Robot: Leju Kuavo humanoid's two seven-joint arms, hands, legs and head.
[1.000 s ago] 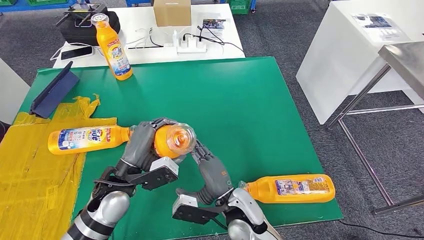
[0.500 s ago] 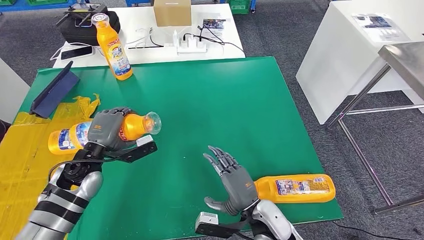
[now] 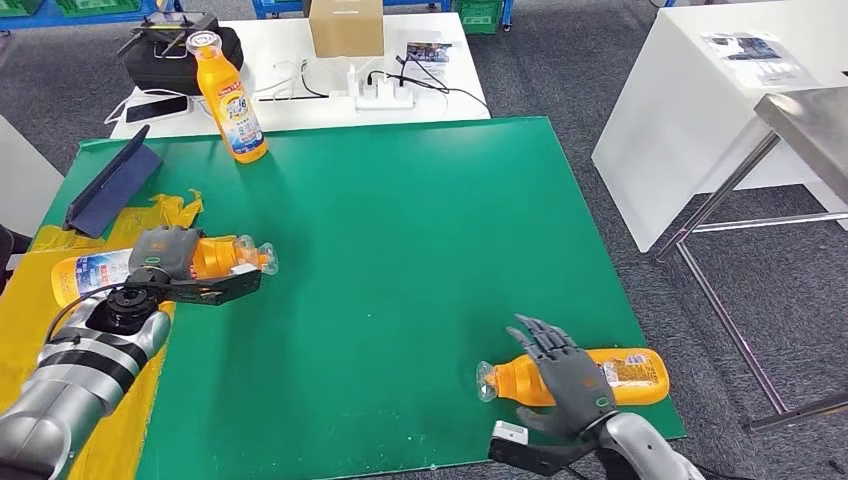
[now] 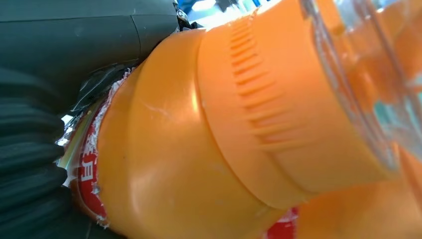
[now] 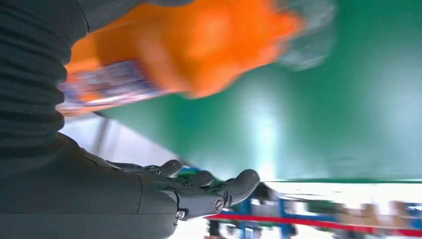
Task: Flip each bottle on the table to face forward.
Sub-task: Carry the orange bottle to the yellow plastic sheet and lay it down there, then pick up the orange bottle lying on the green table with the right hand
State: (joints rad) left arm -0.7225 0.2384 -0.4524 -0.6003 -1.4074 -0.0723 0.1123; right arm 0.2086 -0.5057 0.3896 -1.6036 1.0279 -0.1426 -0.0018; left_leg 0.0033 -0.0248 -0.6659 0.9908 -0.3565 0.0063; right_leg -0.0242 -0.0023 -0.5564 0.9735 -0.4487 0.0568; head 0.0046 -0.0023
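Four orange detergent bottles with clear caps are on the green table (image 3: 420,230). One bottle (image 3: 227,105) stands upright at the back left edge. My left hand (image 3: 162,256) grips a second bottle (image 3: 92,272) around its shoulder; it lies level over the yellow sheet, cap pointing right. The left wrist view shows that bottle's shoulder and ribbed collar (image 4: 224,139) up close. The third bottle (image 3: 625,372) lies near the front right corner, cap pointing left. My right hand (image 3: 562,378) hovers over its middle with fingers spread; I cannot tell if it touches. In the right wrist view this bottle (image 5: 199,45) is blurred.
A yellow plastic sheet (image 3: 55,410) covers the table's left side, with a dark blue folded case (image 3: 110,182) behind it. A white table at the back carries a cardboard box (image 3: 345,25), a power strip (image 3: 385,92) and a black bag (image 3: 160,45). A white cabinet (image 3: 700,110) and metal frame (image 3: 745,200) stand right.
My left hand has carried its bottle leftward and lower, to above the yellow sheet. My right hand has moved right and now spreads over the front right bottle.
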